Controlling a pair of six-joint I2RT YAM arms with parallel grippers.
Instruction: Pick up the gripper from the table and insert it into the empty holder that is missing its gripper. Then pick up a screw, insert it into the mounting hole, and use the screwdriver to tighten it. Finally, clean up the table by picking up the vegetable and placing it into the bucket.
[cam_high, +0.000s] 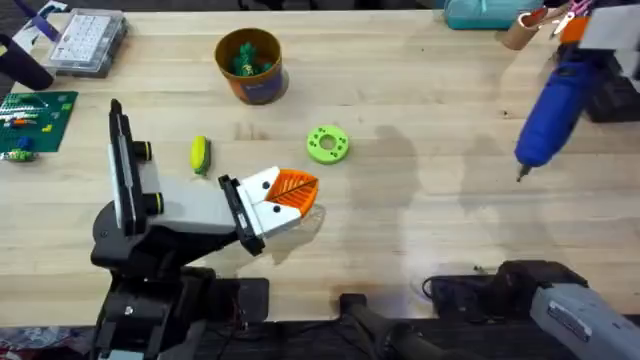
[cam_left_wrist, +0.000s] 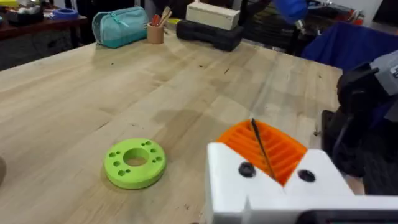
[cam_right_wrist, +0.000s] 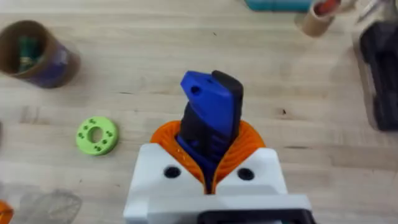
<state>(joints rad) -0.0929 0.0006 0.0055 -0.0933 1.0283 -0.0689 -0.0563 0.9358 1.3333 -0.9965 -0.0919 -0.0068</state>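
right jaws (cam_right_wrist: 208, 163) clamping screwdriver (cam_right_wrist: 210, 118), vegetable (cam_high: 200, 154) on table (cam_high: 420, 210)

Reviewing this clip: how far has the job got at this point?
In hand: the right gripper is shut on the blue screwdriver, held above the table's right side. The left gripper is closed and empty, near the green ring. Left: the yellow vegetable lies on the table, not in the bucket. The holder and screw work can't be judged from these views.
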